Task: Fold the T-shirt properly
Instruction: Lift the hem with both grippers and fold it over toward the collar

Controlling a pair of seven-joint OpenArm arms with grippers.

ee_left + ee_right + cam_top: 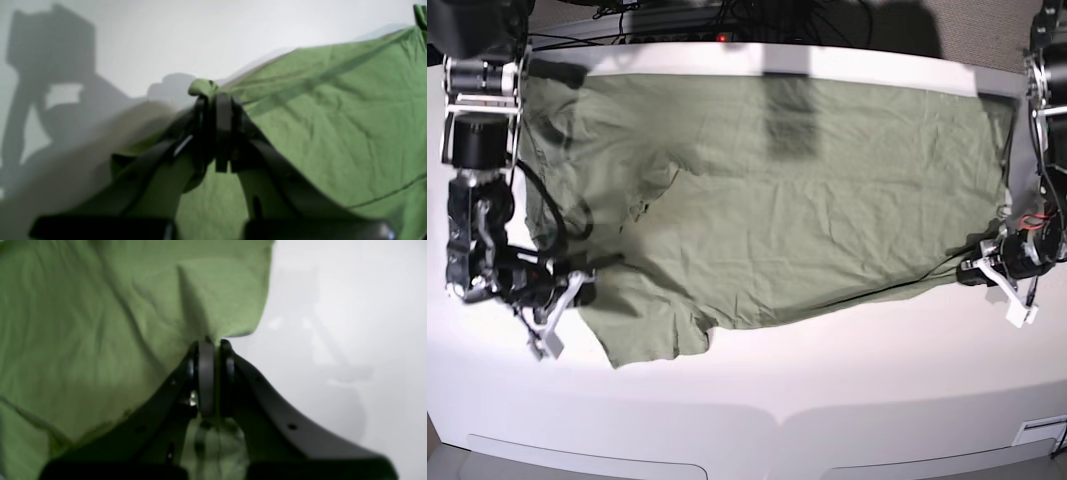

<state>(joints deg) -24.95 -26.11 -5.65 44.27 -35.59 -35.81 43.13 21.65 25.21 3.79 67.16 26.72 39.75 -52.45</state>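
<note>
One white table carries one green T-shirt, spread wide from nine o'clock to three o'clock, a sleeve hanging toward seven o'clock. Two grippers work it: the right gripper, at eight o'clock in the base view, is pinched on the shirt's edge; the left gripper, at three o'clock, is clamped on a bunched fold.

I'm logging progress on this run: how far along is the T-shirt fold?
Early. Done: the T-shirt lies spread across the table, and both end effectors have a grip on it. In hand: the left end effector and the right end effector are each shut on a pinch of cloth at opposite ends. Left: no finished fold shows, so all the folding.
</note>
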